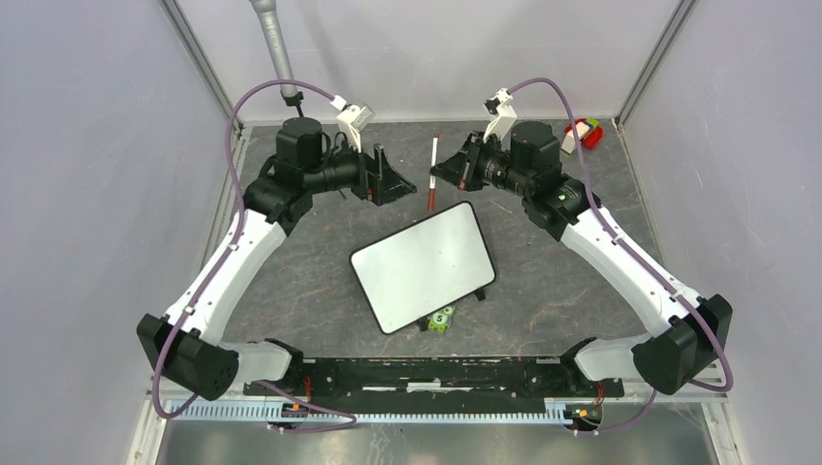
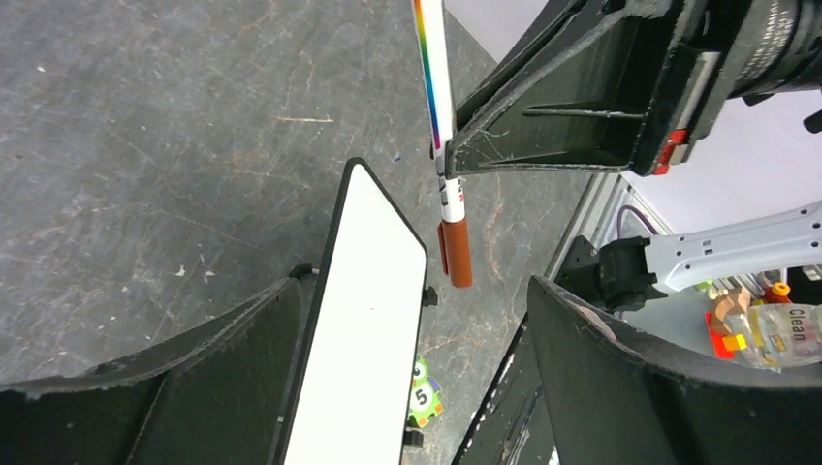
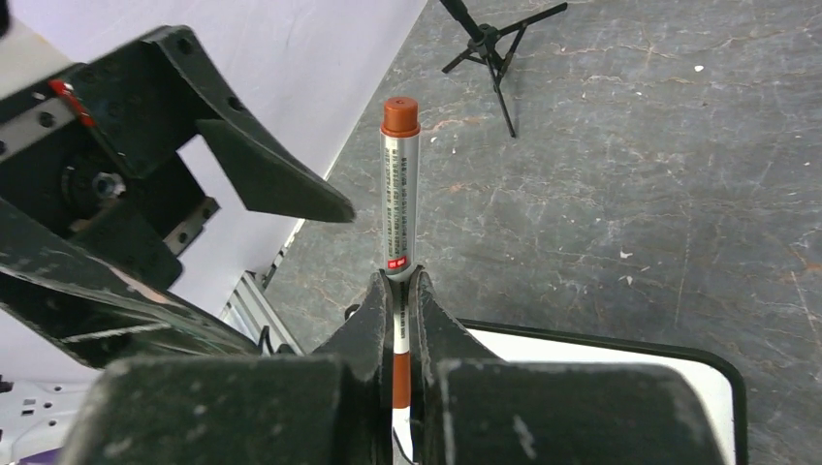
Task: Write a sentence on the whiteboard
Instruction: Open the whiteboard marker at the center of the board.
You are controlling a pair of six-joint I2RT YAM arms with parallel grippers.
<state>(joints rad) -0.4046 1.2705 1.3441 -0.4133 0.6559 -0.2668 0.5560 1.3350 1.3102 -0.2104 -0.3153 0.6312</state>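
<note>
The marker [image 3: 399,208] is clamped by the right gripper [image 3: 399,291]; the left gripper [image 2: 415,291] is spread wide, empty. Should the cap [image 2: 456,252] be pulled crookedly, the grasp could be lost.

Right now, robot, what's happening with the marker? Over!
Right pincer shut on marker, cap on. Left pincer open, facing it. Whiteboard blank. Small green toy at board's near edge.

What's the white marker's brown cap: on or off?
On: brown cap covers the tip of the white marker in the right gripper.
</note>
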